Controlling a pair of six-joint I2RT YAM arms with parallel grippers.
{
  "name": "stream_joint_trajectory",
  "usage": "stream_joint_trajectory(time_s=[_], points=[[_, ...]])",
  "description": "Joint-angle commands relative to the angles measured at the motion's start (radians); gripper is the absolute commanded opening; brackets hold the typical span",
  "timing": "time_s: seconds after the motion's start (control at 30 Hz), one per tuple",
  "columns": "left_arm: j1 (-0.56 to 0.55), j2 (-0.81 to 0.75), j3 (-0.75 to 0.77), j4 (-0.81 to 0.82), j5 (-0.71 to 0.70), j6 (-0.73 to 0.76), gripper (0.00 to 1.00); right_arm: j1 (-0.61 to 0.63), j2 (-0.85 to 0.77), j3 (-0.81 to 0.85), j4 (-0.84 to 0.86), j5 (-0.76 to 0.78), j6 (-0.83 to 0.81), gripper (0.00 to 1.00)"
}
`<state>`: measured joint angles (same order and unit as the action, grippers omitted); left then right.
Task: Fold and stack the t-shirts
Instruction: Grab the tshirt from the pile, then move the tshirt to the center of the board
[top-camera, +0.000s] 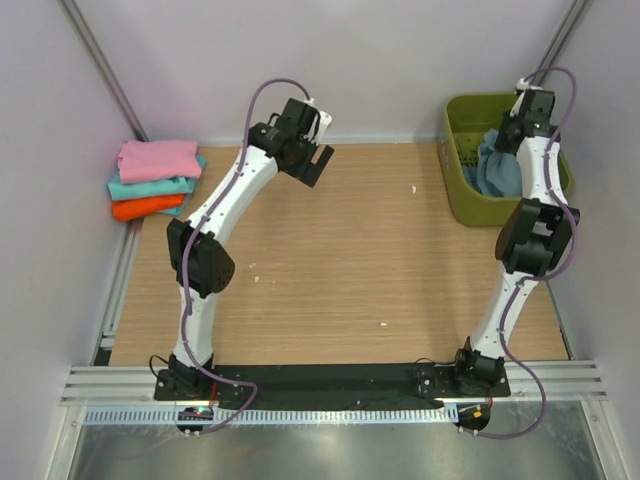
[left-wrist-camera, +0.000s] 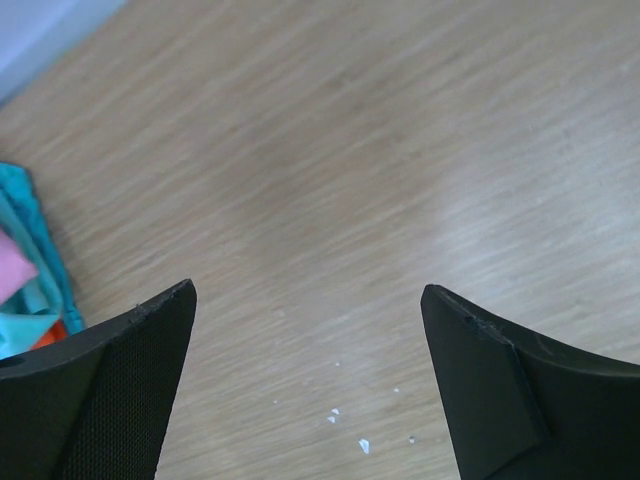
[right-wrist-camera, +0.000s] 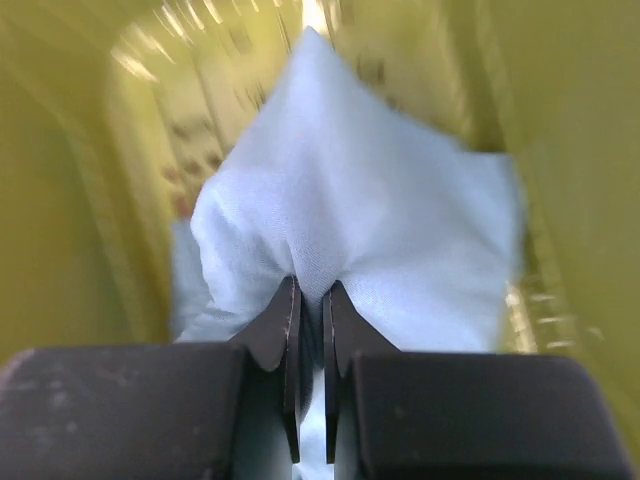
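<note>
Blue-grey t-shirt (right-wrist-camera: 350, 200) pinched in upper-right basket (top-camera: 453, 165) by closed right jaws, presumably for lifting out; left jaws wide, empty, above bench (top-camera: 350, 255).

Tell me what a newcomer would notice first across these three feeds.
The right tool is pinched shut on a bunched slate-blue t-shirt inside the olive-green basket at the far right corner of the table. At the far left, a folded stack catches the eye: pink t-shirt atop teal t-shirt atop orange t-shirt. Between them the left tool hangs wide open, holding nothing.
</note>
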<state>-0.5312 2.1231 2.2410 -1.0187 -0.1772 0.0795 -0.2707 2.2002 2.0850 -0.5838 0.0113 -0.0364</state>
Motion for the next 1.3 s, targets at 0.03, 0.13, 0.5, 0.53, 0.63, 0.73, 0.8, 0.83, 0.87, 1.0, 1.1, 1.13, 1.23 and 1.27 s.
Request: stream_joint_trajectory(time_s=[0.03, 0.13, 0.5, 0.53, 0.63, 0.73, 0.8, 0.83, 0.87, 1.0, 1.1, 1.13, 1.23, 1.27], points=[[0.117, -0.066, 0.135, 0.072, -0.076, -0.042, 0.95, 0.014, -0.253, 0.124, 0.096, -0.125, -0.036, 0.01], [0.193, -0.069, 0.157, 0.046, 0.043, -0.132, 0.98, 0.025, -0.319, 0.132, 0.076, -0.227, -0.022, 0.01], [0.35, -0.32, -0.147, 0.044, 0.287, -0.158, 0.92, 0.336, -0.536, 0.089, -0.077, -0.484, -0.192, 0.01], [0.35, -0.384, -0.238, 0.066, 0.306, -0.156, 0.91, 0.376, -0.546, 0.098, -0.096, -0.481, -0.238, 0.01], [0.35, -0.48, -0.375, 0.164, 0.321, -0.171, 0.91, 0.526, -0.585, 0.101, -0.085, -0.444, -0.264, 0.01], [0.353, -0.577, -0.506, 0.196, 0.323, -0.205, 0.91, 0.623, -0.586, 0.16, -0.03, -0.399, -0.229, 0.01], [0.356, -0.638, -0.575, 0.198, 0.315, -0.218, 0.91, 0.642, -0.573, 0.211, -0.007, -0.376, -0.171, 0.01], [0.359, -0.659, -0.595, 0.203, 0.315, -0.219, 0.91, 0.645, -0.562, 0.246, -0.001, -0.37, -0.154, 0.01], [0.365, -0.676, -0.612, 0.207, 0.315, -0.219, 0.91, 0.648, -0.562, 0.247, 0.007, -0.361, -0.146, 0.01], [0.372, -0.752, -0.681, 0.212, 0.311, -0.221, 0.91, 0.645, -0.596, 0.108, 0.071, -0.243, -0.186, 0.04], [0.387, -0.764, -0.687, 0.204, 0.35, -0.234, 0.91, 0.646, -0.614, -0.127, 0.11, -0.081, -0.226, 0.88], [0.393, -0.764, -0.689, 0.206, 0.378, -0.234, 0.9, 0.646, -0.606, -0.219, 0.099, -0.062, -0.246, 0.98], [0.416, -0.766, -0.681, 0.16, 0.465, -0.204, 0.86, 0.645, -0.609, -0.383, 0.076, 0.063, -0.179, 1.0], [0.416, -0.77, -0.685, 0.145, 0.47, -0.193, 0.85, 0.646, -0.625, -0.423, 0.084, 0.073, -0.165, 1.0]])
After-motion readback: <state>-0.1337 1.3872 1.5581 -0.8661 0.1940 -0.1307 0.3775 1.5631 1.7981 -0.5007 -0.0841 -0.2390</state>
